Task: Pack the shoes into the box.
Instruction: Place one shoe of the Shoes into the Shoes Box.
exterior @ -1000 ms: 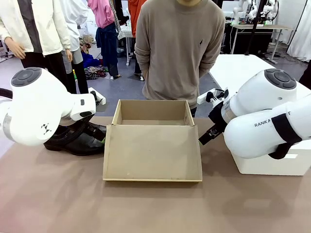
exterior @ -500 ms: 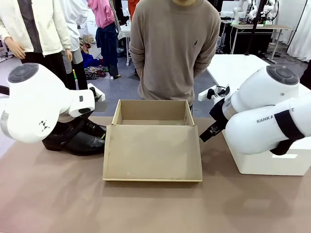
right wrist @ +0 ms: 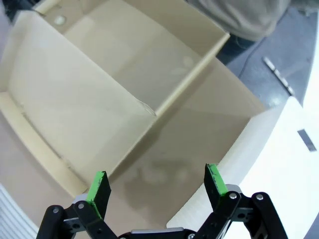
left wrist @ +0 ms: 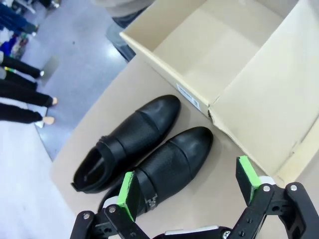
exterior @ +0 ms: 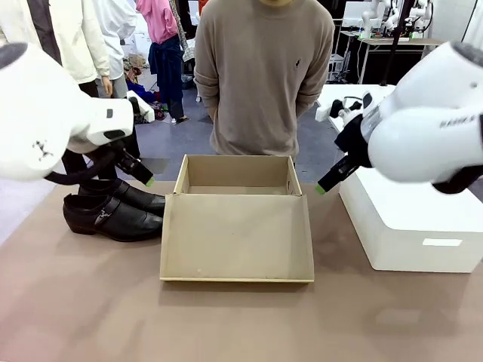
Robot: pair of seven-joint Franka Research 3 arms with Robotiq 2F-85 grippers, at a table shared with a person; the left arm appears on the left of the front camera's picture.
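Note:
The shoes [exterior: 113,213], a shiny black pair with a buckled side strap, lie side by side on the table left of the box. The box [exterior: 238,172] is brown cardboard and stands open, its flap lid [exterior: 236,237] folded flat toward me. My left gripper [exterior: 143,177] hangs open just above the shoes. In the left wrist view its fingers [left wrist: 187,184] spread over the nearer shoe [left wrist: 169,164], with the other shoe [left wrist: 127,139] and the box [left wrist: 224,50] beyond. My right gripper [exterior: 328,181] is open in the air right of the box, over bare table [right wrist: 155,184] beside the box [right wrist: 124,64].
A large white rounded box [exterior: 415,219] sits on the table at the right, close under my right arm, and its corner [right wrist: 279,164] also shows in the right wrist view. A person [exterior: 260,75] stands at the far edge behind the cardboard box. The near part of the table is free.
Both arms have lifted upward. The left arm has risen off the shoes, which now show fully, and the right arm has risen above the white box. Both grippers stay open.

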